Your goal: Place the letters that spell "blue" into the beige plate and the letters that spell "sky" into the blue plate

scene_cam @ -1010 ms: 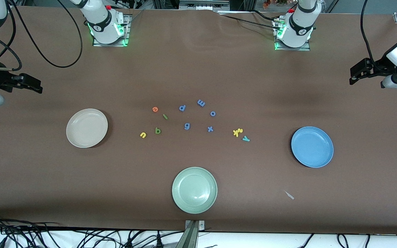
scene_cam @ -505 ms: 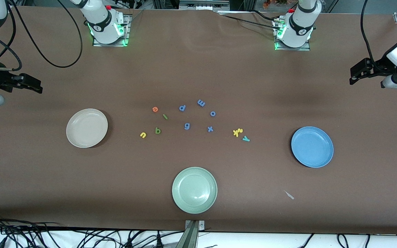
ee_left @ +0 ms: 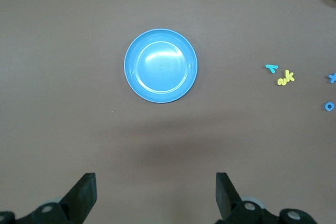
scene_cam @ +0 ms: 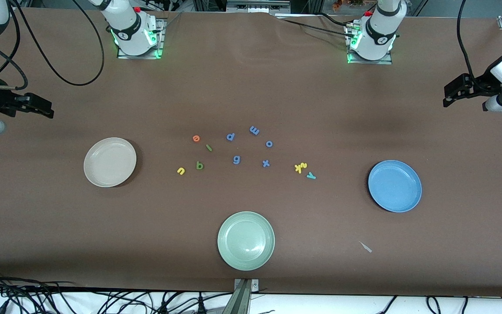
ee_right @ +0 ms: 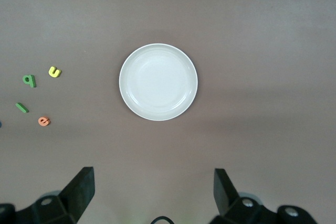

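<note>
Brown matting covers the surface (scene_cam: 251, 87), and nothing of the sorting has begun: all three plates lie bare. The beige plate (scene_cam: 110, 162) sits toward the right arm's end, the blue plate (scene_cam: 395, 186) toward the left arm's end, so each arm has its own target close by, which looks like the reason for the layout. The pale green plate (scene_cam: 245, 240) lies nearest the front camera and has no part in the job.

The letters lie between the two plates. The orange e (scene_cam: 196, 138), the green l (scene_cam: 208, 148), the dark green b (scene_cam: 199, 165) and the yellow u (scene_cam: 181, 171) cluster on the beige plate's side. The yellow s and k (scene_cam: 300, 167) touch each other (too close to tell apart cleanly), with the teal y (scene_cam: 311, 175) just beside them, on the blue plate's side. The all-blue letters p (scene_cam: 230, 136), m (scene_cam: 254, 130), o (scene_cam: 269, 143), g (scene_cam: 236, 159) and x (scene_cam: 266, 163) sit in the middle as decoys.

Both arms wait high at the edges. The left claw (ee_left: 156, 198) hangs spread wide and empty, looking down on the blue plate; the right claw (ee_right: 153, 196) is likewise wide apart, empty, over the beige plate. The touching s and k may need care to lift singly
</note>
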